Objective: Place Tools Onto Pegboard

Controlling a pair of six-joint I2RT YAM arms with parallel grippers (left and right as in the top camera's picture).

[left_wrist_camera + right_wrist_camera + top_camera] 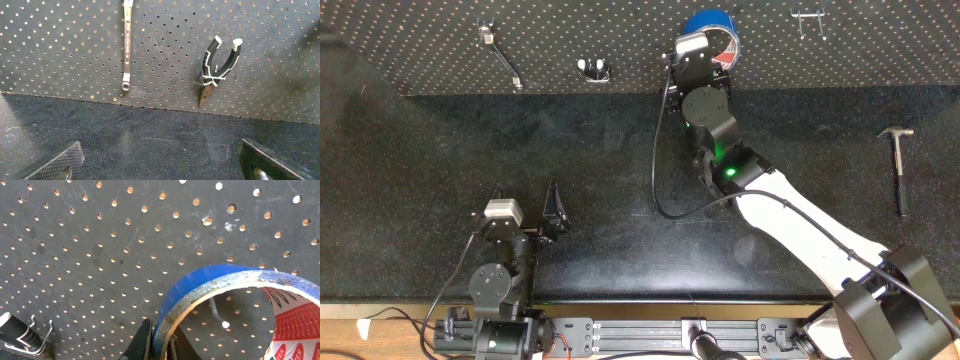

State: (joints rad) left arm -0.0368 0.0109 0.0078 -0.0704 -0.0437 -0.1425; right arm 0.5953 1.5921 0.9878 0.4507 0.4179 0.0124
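The tape (210,287) is a blue roll. It looks light and stiff, a hard ring that should keep its shape under a pinch. Its outer face looks smooth enough to slip, so the wall is the sensible place to take it, one finger inside the hole and one outside. That is how the right gripper (159,342) has it, clamped across the wall at the roll's lower edge, with the rest of the ring standing out beyond the fingertips.

The tape is up against the pegboard (420,45) at the far side, right of the middle. A thin metal peg (216,311) shows through the roll's hole, so the ring sits around the peg as seen from the wrist. I cannot tell whether it bears on the peg yet.

Further left on the board hang the pliers (217,65) and, beyond them, the wrench (127,45). The hammer (898,170) lies on the table (600,160) at the far right, well apart from either arm.

The left gripper (162,167) sits near-left, well above the table, its jaws spread wide and holding nothing.
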